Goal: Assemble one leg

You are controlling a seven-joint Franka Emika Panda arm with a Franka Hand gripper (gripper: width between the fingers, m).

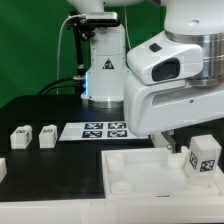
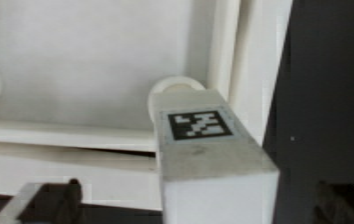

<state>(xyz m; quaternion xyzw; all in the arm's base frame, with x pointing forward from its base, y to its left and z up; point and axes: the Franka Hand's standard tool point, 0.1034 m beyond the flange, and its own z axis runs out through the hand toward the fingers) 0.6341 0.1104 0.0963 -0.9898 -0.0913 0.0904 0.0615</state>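
Observation:
A leg [image 1: 206, 156] with square tags stands upright on the near right corner of the large white tray-like part [image 1: 140, 170]. My gripper [image 1: 194, 148] reaches down around its upper end. In the wrist view the leg [image 2: 209, 150] runs away from the camera, and its rounded far end sits at a corner of the tray-like part [image 2: 85, 100]. The dark fingers [image 2: 53, 200] show at both sides with a gap to the leg, so the jaws stand open around it. Two more legs [image 1: 20, 137] [image 1: 47, 135] lie on the black table at the exterior view's left.
The marker board [image 1: 105, 129] lies flat behind the tray-like part. Another white piece [image 1: 2, 168] shows at the exterior view's left edge. The robot base [image 1: 103, 70] stands at the back. A raised rim [image 2: 218, 50] of the tray-like part runs beside the leg.

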